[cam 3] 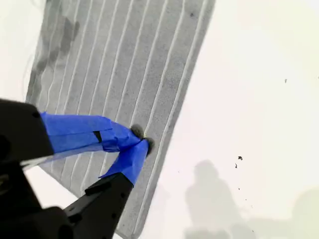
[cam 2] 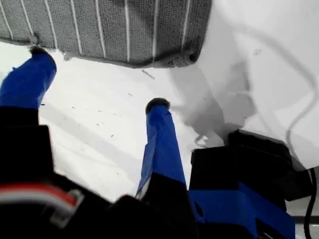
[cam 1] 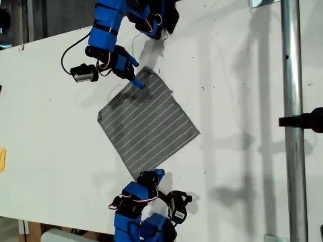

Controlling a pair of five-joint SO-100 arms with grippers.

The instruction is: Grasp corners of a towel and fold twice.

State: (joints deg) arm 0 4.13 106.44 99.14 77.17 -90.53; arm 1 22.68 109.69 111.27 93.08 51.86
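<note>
The towel [cam 1: 147, 123] is a dark grey cloth with thin white stripes, lying flat as a diamond on the white table [cam 1: 50, 136]. My second gripper [cam 1: 138, 82] comes from the exterior view's top. It is shut, its tips [cam 3: 141, 145] pinched together above the cloth just inside an edge, near the top corner [cam 1: 147, 69]. My first gripper [cam 1: 154, 175] reaches in from the exterior view's bottom and stands open [cam 2: 98, 78]. Its fingertips [cam 2: 157, 105] hover over bare table, a little short of the towel's nearest corner [cam 2: 183, 59].
A metal pole [cam 1: 291, 126] with a black clamp [cam 1: 309, 120] runs down the exterior view's right. A yellow object [cam 1: 2, 159] shows at that view's left edge. A black cable [cam 1: 68, 50] loops beside the second arm. The table's edge runs along the exterior view's bottom left.
</note>
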